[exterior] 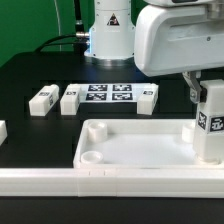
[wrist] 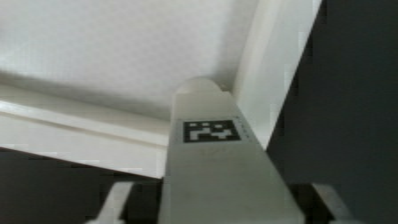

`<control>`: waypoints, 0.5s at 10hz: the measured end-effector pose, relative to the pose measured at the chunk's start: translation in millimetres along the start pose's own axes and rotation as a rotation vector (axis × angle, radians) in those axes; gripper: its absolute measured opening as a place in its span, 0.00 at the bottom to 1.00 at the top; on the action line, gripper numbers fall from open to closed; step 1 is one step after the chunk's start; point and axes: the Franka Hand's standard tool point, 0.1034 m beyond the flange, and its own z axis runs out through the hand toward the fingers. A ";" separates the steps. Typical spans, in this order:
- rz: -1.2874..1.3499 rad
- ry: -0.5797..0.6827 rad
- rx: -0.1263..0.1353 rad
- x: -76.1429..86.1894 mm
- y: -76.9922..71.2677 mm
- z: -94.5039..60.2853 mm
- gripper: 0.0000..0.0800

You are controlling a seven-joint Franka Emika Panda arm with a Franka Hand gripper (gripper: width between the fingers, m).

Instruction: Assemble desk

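Note:
The white desk top (exterior: 138,129) lies tray-side up near the front. A white leg (exterior: 211,126) with a black-and-white tag stands upright at the top's corner on the exterior view's right. My gripper (exterior: 207,104) comes down from above and is shut on this leg. In the wrist view the leg (wrist: 215,150) runs between my fingers (wrist: 121,202), with the desk top's rim (wrist: 71,110) beneath it. Whether the leg's lower end sits in the corner socket is hidden. Two loose legs (exterior: 42,99) (exterior: 70,99) lie at the back left, and a third (exterior: 148,96) lies further right.
The marker board (exterior: 108,97) lies between the loose legs at the back. A long white rail bar (exterior: 60,181) runs along the front of the desk top. The arm's white base (exterior: 108,30) stands behind, and a white piece (exterior: 2,130) shows at the left edge.

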 end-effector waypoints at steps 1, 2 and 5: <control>0.001 0.000 0.000 0.0 0.1 0.0 0.36; 0.027 0.000 0.001 0.0 0.1 0.0 0.36; 0.339 0.020 0.018 -0.7 0.6 1.6 0.36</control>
